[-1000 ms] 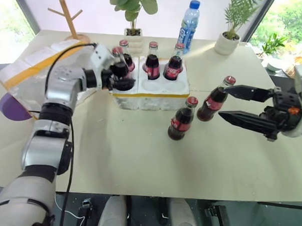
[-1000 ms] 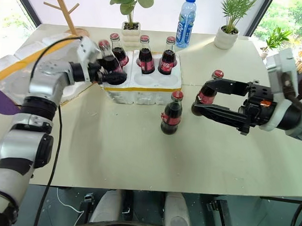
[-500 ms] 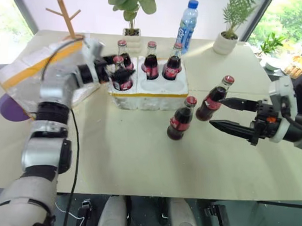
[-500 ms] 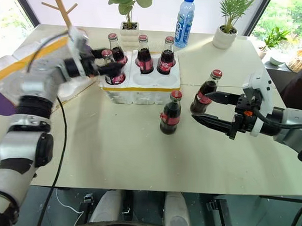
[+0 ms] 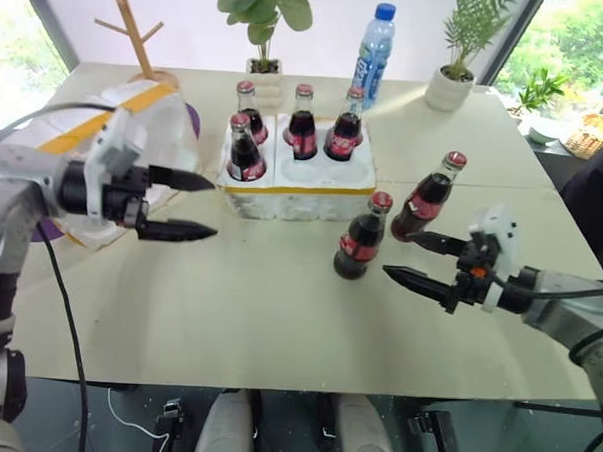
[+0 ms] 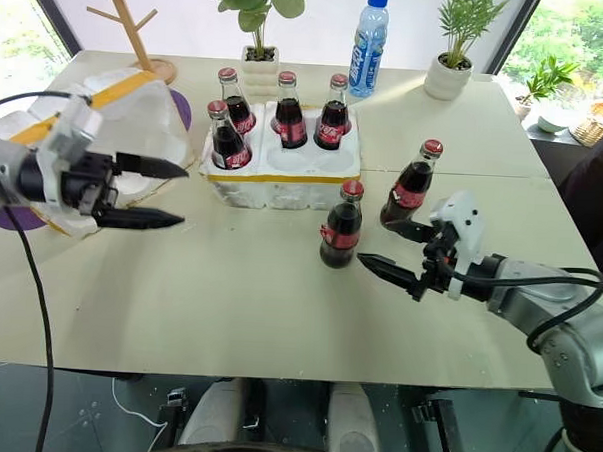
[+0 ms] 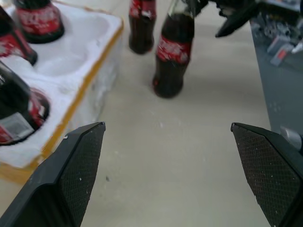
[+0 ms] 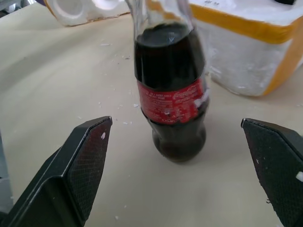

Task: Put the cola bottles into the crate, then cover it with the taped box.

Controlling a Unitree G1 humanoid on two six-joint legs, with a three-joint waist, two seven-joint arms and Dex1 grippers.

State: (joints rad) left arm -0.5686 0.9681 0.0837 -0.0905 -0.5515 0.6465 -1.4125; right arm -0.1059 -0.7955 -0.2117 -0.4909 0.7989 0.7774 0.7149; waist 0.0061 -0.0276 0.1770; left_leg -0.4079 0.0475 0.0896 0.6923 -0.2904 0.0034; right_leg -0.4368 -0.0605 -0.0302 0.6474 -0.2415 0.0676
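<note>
Crate (image 5: 298,181): sitting toward the table's (image 5: 278,315) far edge, holding four cola bottles (image 5: 304,121); two front wells standing vacant.
Loose bottles (image 5: 364,237): two standing just right of the crate, apart from it.
Taped box (image 5: 96,127): lying at the table's left edge.
Left gripper (image 5: 187,205): hovering released, left of the crate.
Right gripper (image 5: 420,261): spreading wide beside the nearer loose bottle.
Far edge: water bottle (image 5: 377,39), potted plants (image 5: 459,53).
</note>
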